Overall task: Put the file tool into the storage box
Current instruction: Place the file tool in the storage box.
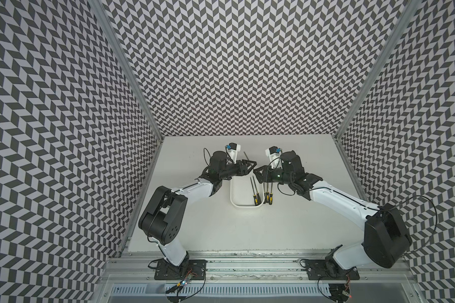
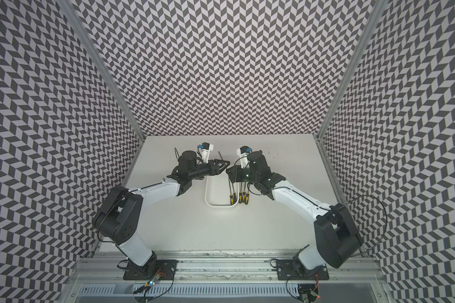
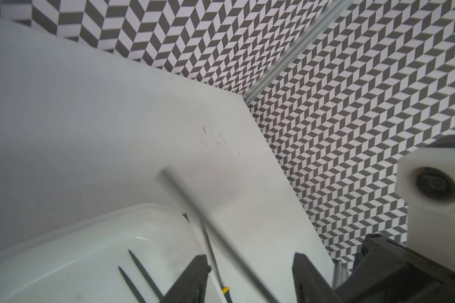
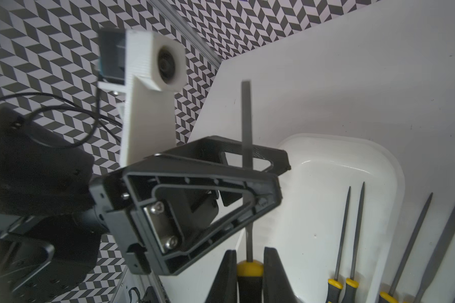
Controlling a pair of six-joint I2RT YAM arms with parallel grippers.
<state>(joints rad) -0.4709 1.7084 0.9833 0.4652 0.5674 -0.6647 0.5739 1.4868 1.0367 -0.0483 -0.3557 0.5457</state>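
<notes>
Going across: the left gripper (image 3: 250, 259) hangs at the box's 12 o'clock end. Its jaws are spread, and a file shaft runs between them, not pinched as far as I can see. There's one white storage box (image 1: 244, 207) mid-table. Two files (image 4: 343, 223) lie inside along its 3 o'clock wall, handles toward 6. One file tool (image 4: 246, 112) is up in the air around that 12 o'clock end, tip pointing to 12. At least two loose files (image 4: 411, 241) sit on the table (image 1: 195, 230) just outside the box at 3 o'clock; I can't pin the exact count. The right gripper (image 4: 250, 251) is clamped on the airborne file's yellow-and-black handle.
</notes>
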